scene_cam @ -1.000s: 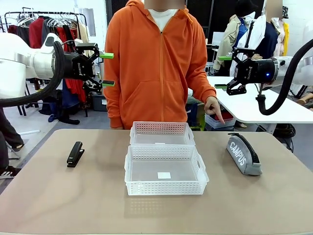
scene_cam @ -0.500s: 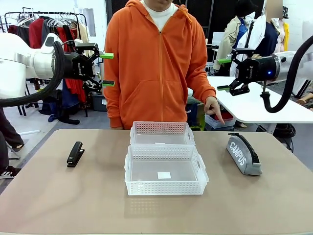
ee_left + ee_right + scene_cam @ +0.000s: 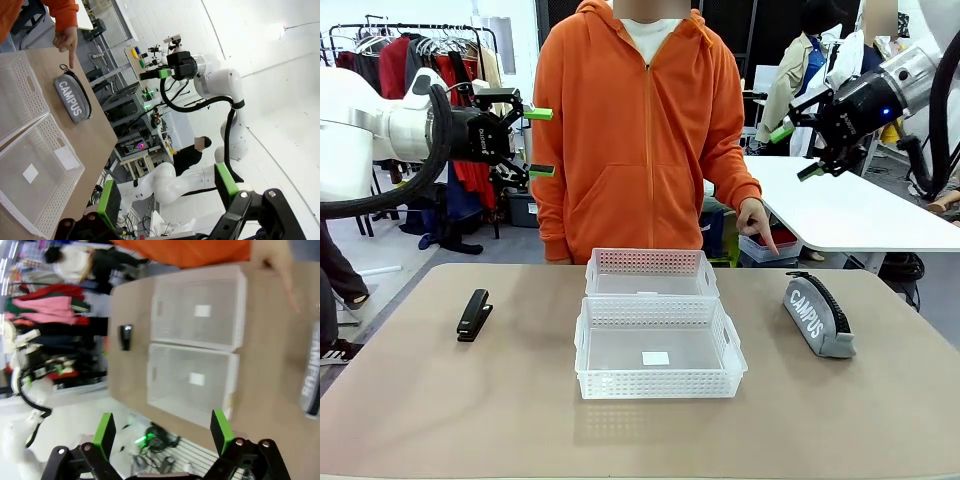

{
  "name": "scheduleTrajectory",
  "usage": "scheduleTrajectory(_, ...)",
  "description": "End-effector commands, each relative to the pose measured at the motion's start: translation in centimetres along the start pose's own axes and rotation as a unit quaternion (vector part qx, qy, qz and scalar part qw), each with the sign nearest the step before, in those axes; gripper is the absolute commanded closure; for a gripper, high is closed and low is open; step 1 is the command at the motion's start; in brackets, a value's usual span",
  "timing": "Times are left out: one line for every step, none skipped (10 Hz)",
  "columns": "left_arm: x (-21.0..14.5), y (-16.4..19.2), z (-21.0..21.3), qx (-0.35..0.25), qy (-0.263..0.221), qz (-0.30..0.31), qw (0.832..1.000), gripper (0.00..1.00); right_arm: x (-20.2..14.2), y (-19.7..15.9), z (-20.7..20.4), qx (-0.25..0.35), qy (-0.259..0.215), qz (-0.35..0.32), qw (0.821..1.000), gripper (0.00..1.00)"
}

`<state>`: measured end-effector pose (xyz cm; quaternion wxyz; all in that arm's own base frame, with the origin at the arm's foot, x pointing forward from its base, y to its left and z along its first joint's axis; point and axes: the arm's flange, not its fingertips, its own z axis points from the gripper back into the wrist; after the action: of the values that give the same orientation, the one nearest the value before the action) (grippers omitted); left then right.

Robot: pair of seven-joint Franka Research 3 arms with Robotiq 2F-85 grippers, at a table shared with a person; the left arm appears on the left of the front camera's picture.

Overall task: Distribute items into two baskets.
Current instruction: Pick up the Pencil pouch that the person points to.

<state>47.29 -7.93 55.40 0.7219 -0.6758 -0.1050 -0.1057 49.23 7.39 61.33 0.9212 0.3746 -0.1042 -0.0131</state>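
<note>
The left tool [image 3: 540, 142] is hanging high in the air on the left. Its green pads are standing wide apart and gripping nothing. The right tool [image 3: 796, 151] is hovering high at the far right, tilted, with its pads likewise spread wide and holding nothing (its own wrist view is looking down on the worktop from well above).

The small black stapler [image 3: 474, 314] is lying flat on the left part of the worktop, well apart from the baskets. The two translucent white baskets are sitting in the middle, touching along their long sides. One basket [image 3: 660, 383] is sitting nearer the robot, with a small white label [image 3: 656, 358] lying on its floor. The other basket [image 3: 650, 262] is sitting just behind it, nearer the person.

The grey pouch [image 3: 817, 318] with white "CAMPUS" lettering is lying on the right part of the worktop, well apart from both baskets, its black strap running along its upper edge.

A person in an orange hoodie is standing at the far side. The person's hand [image 3: 757, 222] is pointing one finger downward just beyond the pouch's far end. Whether the fingertip is touching anything I cannot tell.
</note>
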Motion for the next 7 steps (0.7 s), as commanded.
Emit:
scheduleTrajectory(-0.07, -0.16, 0.10, -0.001, 0.003, -0.002, 1.000, 0.00, 0.61, 0.57, -0.02, -0.073, 0.003, -0.030, 0.997, 0.00)
scheduleTrajectory(-0.07, -0.16, 0.10, -0.001, 0.003, -0.002, 1.000, 0.00, 0.71, 0.43, -0.10, -0.075, 0.002, -0.036, 0.997, 0.00)
scheduleTrajectory(-0.07, -0.16, 0.10, -0.001, 0.003, -0.002, 1.000, 0.00, 0.98, 0.21, 0.07, -0.046, 0.013, -0.049, 0.998, 0.00)
scheduleTrajectory(-0.07, -0.16, 0.10, -0.001, 0.003, -0.002, 1.000, 0.00, 0.16, -0.36, 0.11, -0.063, -0.001, -0.015, 0.998, 0.00)
scheduleTrajectory(-0.07, -0.16, 0.10, -0.001, 0.003, -0.002, 1.000, 0.00, 0.16, -0.36, 0.11, -0.063, -0.001, -0.015, 0.998, 0.00)
scheduleTrajectory(-0.07, -0.16, 0.10, -0.001, 0.003, -0.002, 1.000, 0.00, 0.16, -0.36, 0.11, -0.063, -0.001, -0.015, 0.998, 0.00)
scheduleTrajectory(-0.07, -0.16, 0.10, -0.001, 0.003, -0.002, 1.000, 0.00, 0.16, -0.36, 0.11, -0.063, -0.001, -0.015, 0.998, 0.00)
